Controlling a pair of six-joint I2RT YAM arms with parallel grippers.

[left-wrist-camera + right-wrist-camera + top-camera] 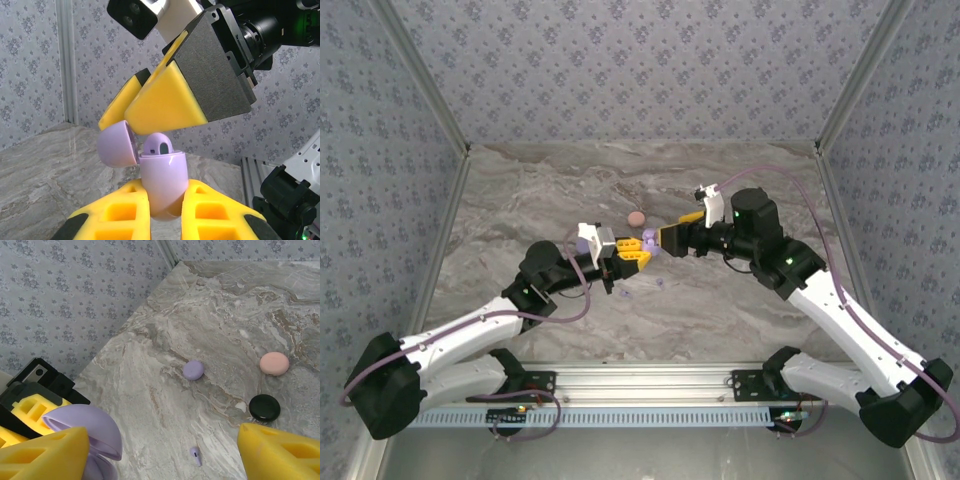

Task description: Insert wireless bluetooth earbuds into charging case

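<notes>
My left gripper (165,196) is shut on a lavender charging case (163,181) and holds it upright off the table. The case's lid (117,144) is swung open to the left, and no earbud sits in the case. My right gripper (160,460) is open with nothing between its fingers; it hovers just above and beside the open case (85,432). A loose lavender earbud (195,455) lies on the table below it. From above, the two grippers (632,255) (665,238) meet near the table's middle.
A shut lavender case (193,370), a pink case (274,363) and a black case (264,407) lie on the marble table (520,200). The pink case (636,218) lies just behind the grippers. Patterned walls close in the back and both sides.
</notes>
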